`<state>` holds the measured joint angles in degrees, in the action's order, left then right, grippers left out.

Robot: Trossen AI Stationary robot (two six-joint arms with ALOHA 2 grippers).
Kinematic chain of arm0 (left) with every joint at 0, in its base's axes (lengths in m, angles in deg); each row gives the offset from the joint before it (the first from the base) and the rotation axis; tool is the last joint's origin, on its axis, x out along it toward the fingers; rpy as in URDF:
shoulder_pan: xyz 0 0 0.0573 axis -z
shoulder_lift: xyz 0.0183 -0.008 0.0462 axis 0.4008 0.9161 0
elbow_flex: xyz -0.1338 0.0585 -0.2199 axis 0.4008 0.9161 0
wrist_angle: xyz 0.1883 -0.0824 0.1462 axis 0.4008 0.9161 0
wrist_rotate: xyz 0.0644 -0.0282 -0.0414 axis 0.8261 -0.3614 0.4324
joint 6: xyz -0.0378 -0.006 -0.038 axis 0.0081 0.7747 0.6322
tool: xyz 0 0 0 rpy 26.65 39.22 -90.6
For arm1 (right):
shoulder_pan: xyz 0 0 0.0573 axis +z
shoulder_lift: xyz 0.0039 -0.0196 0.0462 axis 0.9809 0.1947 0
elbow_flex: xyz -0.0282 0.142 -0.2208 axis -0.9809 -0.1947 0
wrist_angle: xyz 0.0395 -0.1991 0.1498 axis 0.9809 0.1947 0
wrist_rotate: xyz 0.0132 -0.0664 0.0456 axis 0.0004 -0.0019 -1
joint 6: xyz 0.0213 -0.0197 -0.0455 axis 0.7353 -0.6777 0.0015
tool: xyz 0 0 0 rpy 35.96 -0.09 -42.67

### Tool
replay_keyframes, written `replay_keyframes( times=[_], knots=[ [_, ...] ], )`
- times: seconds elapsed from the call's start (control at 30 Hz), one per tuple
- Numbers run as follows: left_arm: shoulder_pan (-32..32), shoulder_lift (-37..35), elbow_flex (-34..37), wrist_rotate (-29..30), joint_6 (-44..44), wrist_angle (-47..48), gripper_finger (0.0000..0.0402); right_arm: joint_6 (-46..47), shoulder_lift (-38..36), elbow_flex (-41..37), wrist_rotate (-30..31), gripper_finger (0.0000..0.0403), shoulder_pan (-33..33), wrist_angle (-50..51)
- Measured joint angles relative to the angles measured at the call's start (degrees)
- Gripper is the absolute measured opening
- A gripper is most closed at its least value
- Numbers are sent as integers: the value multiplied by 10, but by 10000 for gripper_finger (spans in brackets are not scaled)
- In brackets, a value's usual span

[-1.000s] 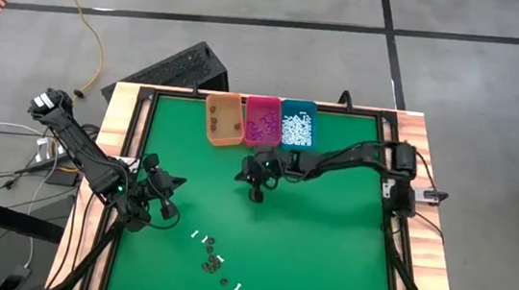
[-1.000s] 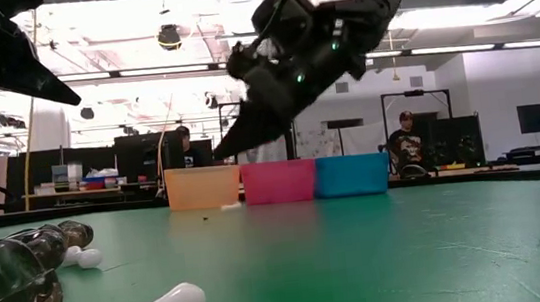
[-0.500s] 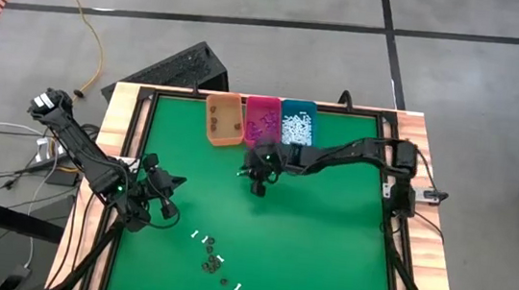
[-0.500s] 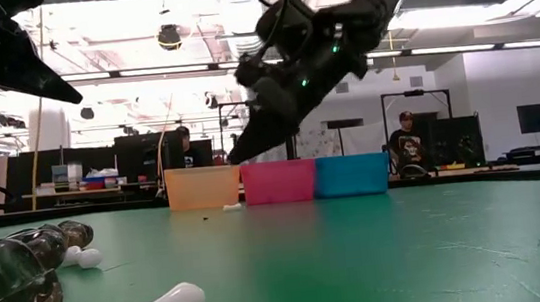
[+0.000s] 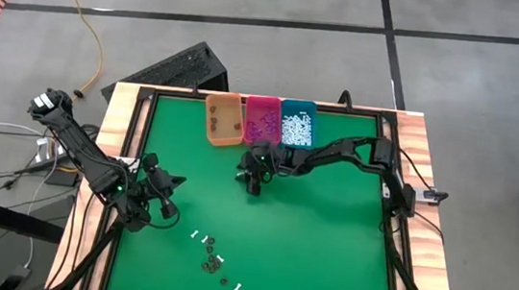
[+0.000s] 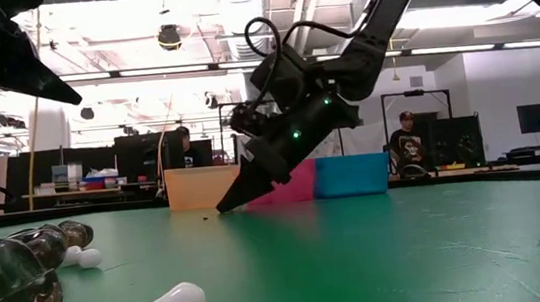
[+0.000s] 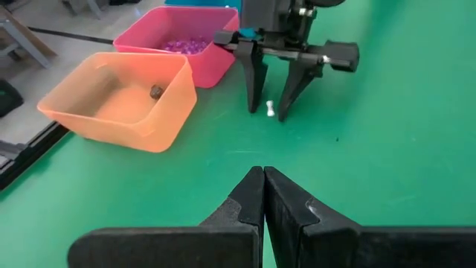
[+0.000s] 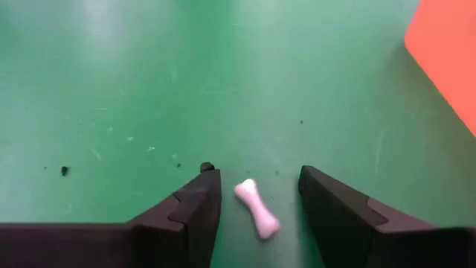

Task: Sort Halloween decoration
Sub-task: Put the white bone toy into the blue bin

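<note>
On green table [image 5: 328,229], right tool [image 8: 255,195] straddles white bone [image 8: 257,208].

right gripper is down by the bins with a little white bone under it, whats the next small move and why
Probably close the right gripper on the white bone: its fingers stand open either side of the bone, tips at the green mat. Then it could go to the teal bin holding the white pieces.
</note>
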<state>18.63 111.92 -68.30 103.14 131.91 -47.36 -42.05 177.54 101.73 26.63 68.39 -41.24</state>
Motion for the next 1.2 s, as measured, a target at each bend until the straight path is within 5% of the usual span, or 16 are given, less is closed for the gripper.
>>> replay_keyframes(
  times=[0.13, 0.5, 0.87, 1.2],
  knots=[
    [0, 0, 0, 1, 1, 1, 0, 2, 2, 1, -8, 190, -6, 25],
    [0, 0, 0, -4, 2, 1, 0, -9, 0, -4, -5, 23, 4, 49],
    [0, 0, 0, -6, 2, 5, 0, 27, -8, -6, -12, 16, 8, 43],
    [0, 0, 0, -6, 1, 6, 0, 14, -114, -7, 3, 16, -12, 88]
  ],
)
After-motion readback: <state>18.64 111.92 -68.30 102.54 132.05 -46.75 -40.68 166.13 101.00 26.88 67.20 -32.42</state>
